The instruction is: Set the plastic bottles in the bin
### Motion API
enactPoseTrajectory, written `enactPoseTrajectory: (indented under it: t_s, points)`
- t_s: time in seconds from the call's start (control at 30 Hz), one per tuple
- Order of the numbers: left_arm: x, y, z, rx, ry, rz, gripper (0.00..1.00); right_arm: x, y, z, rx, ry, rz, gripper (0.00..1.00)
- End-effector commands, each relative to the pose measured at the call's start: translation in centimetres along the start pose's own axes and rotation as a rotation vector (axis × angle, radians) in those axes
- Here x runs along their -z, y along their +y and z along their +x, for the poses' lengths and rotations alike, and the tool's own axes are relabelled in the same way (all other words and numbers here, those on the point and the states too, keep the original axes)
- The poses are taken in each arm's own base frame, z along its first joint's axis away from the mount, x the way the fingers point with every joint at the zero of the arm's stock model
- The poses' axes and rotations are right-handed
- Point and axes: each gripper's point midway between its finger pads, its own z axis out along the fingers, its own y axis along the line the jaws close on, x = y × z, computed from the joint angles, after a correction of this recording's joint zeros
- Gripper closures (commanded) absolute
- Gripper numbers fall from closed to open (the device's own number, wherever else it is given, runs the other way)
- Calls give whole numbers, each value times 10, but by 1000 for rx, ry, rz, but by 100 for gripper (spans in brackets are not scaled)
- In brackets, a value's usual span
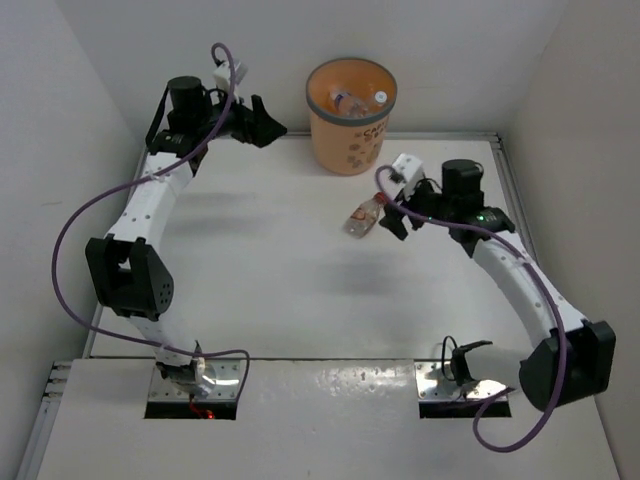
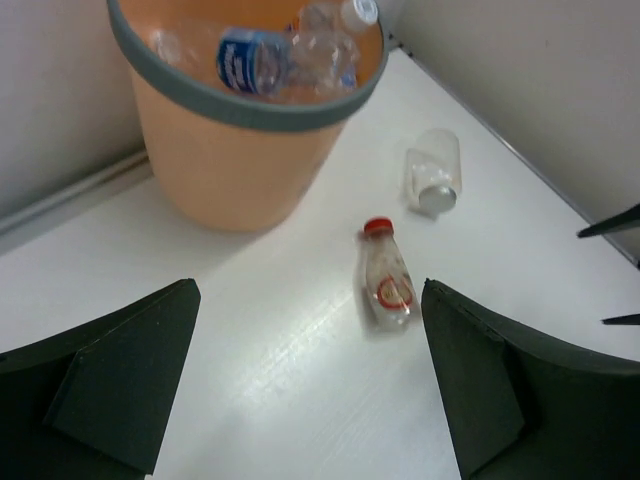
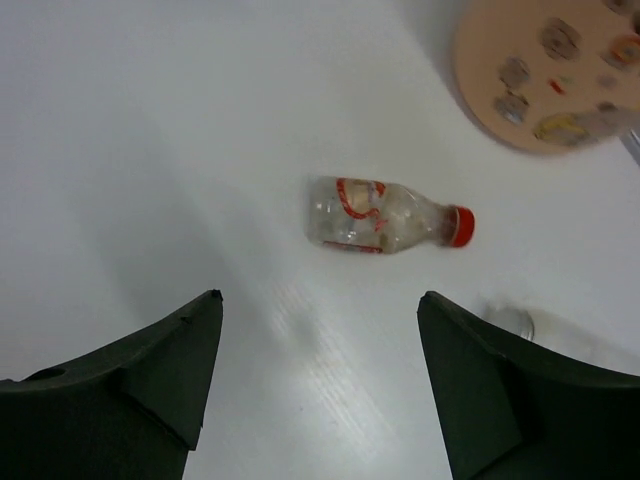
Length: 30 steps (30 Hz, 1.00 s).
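Observation:
The orange-tan bin (image 1: 349, 130) stands at the back of the table and holds several clear plastic bottles (image 1: 357, 100); one has a blue label (image 2: 248, 60). A red-capped bottle (image 1: 362, 217) lies on its side on the table, in front of the bin. My right gripper (image 1: 389, 218) is open just right of it; in the right wrist view the bottle (image 3: 385, 215) lies ahead of the open gripper (image 3: 320, 296), untouched. Another clear bottle (image 2: 433, 172) lies beyond the red-capped one (image 2: 386, 280). My left gripper (image 1: 268, 126) hovers left of the bin, open and empty (image 2: 310, 290).
White walls close in the table on the left, back and right. The bin (image 3: 545, 70) sits close to the back wall. A purple cable (image 1: 70, 230) loops out from the left arm.

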Motion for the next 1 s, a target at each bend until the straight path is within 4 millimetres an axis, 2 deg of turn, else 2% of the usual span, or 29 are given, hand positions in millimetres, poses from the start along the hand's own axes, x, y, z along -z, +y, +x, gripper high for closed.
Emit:
enactPoseTrajectory:
  t_s: [0.0,0.03,0.07,0.1,0.13,0.17,0.2,0.27,0.33,0.37,0.4,0.43,0.47,0.5,0.67,0.73,0.97]
  points:
    - [23,-5,9,-41,15,47,0,-24,10,-12,454,12,-116,23]
    - [26,0,21,-28,33,35,0,-34,9,-10,484,37,-138,23]
    - [30,-5,21,-34,27,45,0,-44,8,-10,519,48,-156,23]
    - [33,-1,22,-33,23,35,0,-52,15,-12,611,45,-195,21]
    - [32,1,35,-12,45,33,0,-58,10,-15,706,56,-192,20]
    - [37,2,33,-19,34,25,0,-73,10,-1,793,82,-235,15]
    - [39,1,33,-19,34,25,0,-80,15,2,844,82,-256,12]
    - [40,6,35,-27,33,16,0,-101,13,16,1013,94,-313,9]
    - [40,5,40,-20,41,26,0,-111,14,20,1133,96,-394,8]
    - [42,9,39,-18,39,17,0,-119,14,31,1139,114,-438,8]
    - [42,9,43,-11,46,17,0,-128,9,28,1162,120,-455,8]
    - [44,11,43,-10,44,17,0,-132,10,28,1204,122,-483,8]
    - [44,12,47,-3,50,17,0,-130,14,41,1208,159,-548,8]
    - [47,15,46,-1,48,17,0,-142,7,41,1221,169,-560,8]
    - [52,23,53,18,56,5,0,-159,3,59,1371,188,-663,8]
    - [54,26,56,27,60,4,0,-164,4,72,1371,212,-717,8]
    - [62,36,66,51,67,-8,0,-163,7,103,1435,262,-862,8]
